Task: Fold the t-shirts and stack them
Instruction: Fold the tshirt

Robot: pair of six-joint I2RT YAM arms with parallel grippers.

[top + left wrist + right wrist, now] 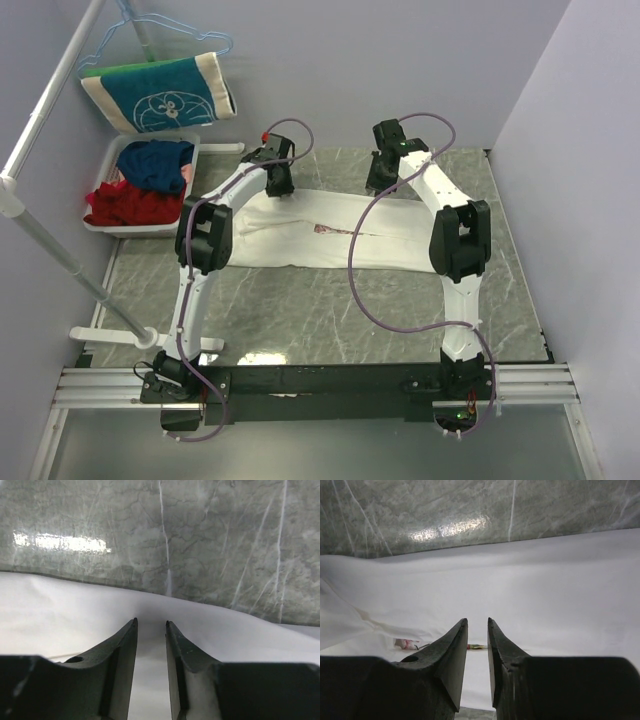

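A cream-white t-shirt (pixel 330 232) lies flat across the table as a long folded strip. A bit of its pink flower print (pixel 325 229) shows at the middle seam. My left gripper (pixel 279 186) is low over the shirt's far left edge. In the left wrist view its fingers (pixel 125 645) stand a narrow gap apart over white cloth (pixel 60 615). My right gripper (pixel 381 186) hovers higher over the back edge, right of the middle. Its fingers (pixel 455 650) are also slightly apart, with flat cloth (pixel 545 595) and a strip of print (pixel 407 643) beyond them. Neither grips cloth.
A white basket (pixel 100 227) with red and blue clothes stands at the back left. A teal and cream tee (pixel 160 92) hangs on a hanger above it. A white rack pole (pixel 60 255) runs along the left side. The marble table (pixel 330 310) extends toward the arm bases.
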